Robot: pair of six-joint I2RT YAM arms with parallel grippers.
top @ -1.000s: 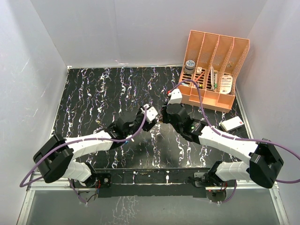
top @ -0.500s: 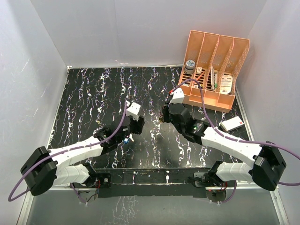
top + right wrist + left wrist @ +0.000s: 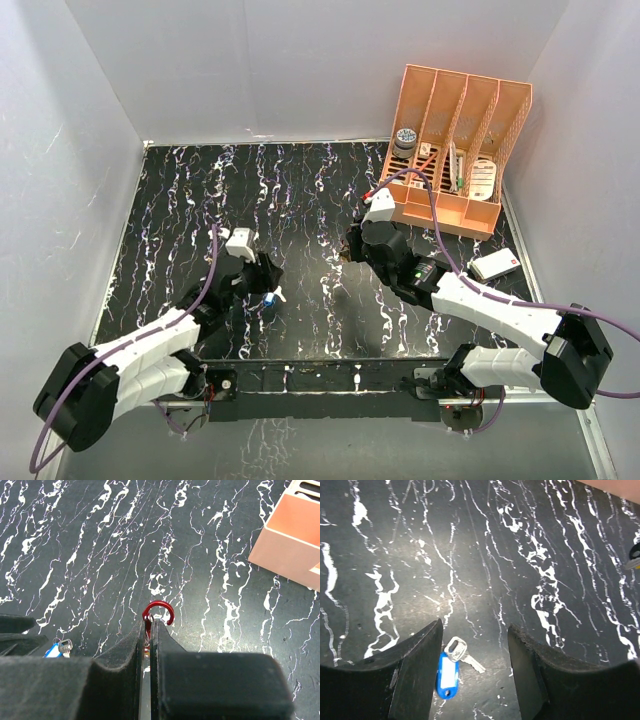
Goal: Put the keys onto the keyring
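A silver key [image 3: 454,649] with a blue plastic tag [image 3: 445,674] lies flat on the black marbled table. My left gripper [image 3: 475,630] hangs open just above it, and the key sits by the left finger [image 3: 417,670]. The top view shows the left gripper [image 3: 268,282] left of centre, with the blue tag [image 3: 272,297] at its tip. My right gripper [image 3: 149,625] is shut on the red keyring [image 3: 160,609], whose open curve sticks out past the fingertips. In the top view the right gripper [image 3: 352,246] is held above the table's middle. The blue-tagged key [image 3: 56,650] also shows at the right wrist view's lower left.
An orange slotted file rack [image 3: 455,150] holding small items stands at the back right, its corner [image 3: 295,530] showing in the right wrist view. A white flat device [image 3: 495,264] lies near the right wall. Grey walls close in three sides.
My left arm has swung away from the right gripper, to the front and to the left, and now sits low over the blue-tagged key. The right gripper has barely moved and still grips the keyring.
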